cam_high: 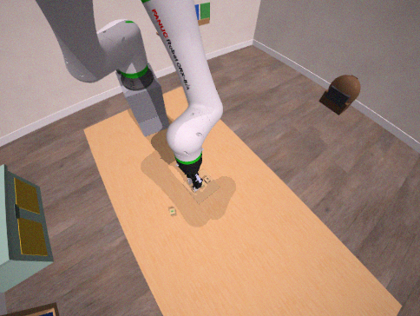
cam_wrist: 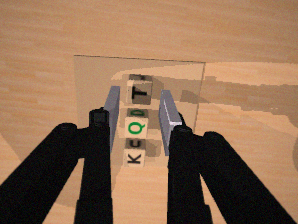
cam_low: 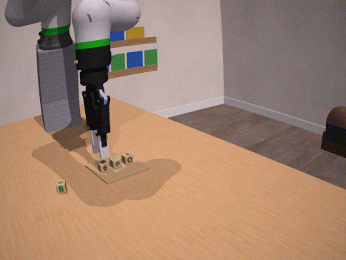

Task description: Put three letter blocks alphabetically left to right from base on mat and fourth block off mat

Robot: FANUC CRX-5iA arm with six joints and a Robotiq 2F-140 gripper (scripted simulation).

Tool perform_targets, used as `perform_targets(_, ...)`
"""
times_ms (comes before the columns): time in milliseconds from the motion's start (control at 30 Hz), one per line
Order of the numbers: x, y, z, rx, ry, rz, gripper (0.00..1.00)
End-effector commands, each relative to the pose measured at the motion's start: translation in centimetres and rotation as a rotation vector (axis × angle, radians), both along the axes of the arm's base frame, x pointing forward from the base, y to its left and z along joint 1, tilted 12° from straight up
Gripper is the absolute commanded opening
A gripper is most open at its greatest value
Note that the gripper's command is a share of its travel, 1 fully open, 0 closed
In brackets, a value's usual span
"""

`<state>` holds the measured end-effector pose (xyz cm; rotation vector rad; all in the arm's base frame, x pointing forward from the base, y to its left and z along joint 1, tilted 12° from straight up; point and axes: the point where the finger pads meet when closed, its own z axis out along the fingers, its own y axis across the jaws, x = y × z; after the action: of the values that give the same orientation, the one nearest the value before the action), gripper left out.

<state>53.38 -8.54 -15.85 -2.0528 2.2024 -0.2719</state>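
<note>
Three letter blocks lie in a straight row on the tan mat (cam_wrist: 90, 75) (cam_low: 123, 175) (cam_high: 204, 198). In the wrist view they read K (cam_wrist: 133, 159), green Q (cam_wrist: 135, 128) and T (cam_wrist: 140, 92), with clear gaps between them. In the exterior view the green Q block (cam_low: 116, 161) sits in the middle of the row. My gripper (cam_wrist: 139, 101) (cam_low: 100, 151) (cam_high: 197, 184) hangs just above the row. Its fingers stand apart above the T block, with a gap on each side. The fourth block, a green B (cam_low: 61, 187) (cam_high: 173, 211), lies off the mat on the table.
The robot's grey base pedestal (cam_low: 57, 93) (cam_high: 145, 108) stands behind the mat. A teal cabinet (cam_high: 17, 226) stands left of the table. A brown domed object (cam_high: 343, 93) sits on the floor at the right.
</note>
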Motion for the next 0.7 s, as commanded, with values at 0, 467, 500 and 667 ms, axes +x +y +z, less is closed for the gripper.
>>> perform_targets(0,-0.3,0.0,1.5,0.001,0.001,0.0,0.25)
perform_targets(467,-0.9,0.2,4.4,0.001,0.001,0.0,0.25)
perform_targets(500,-0.9,0.2,4.4,0.001,0.001,0.0,1.0)
perform_targets(667,-0.9,0.2,4.4,0.001,0.001,0.0,1.0)
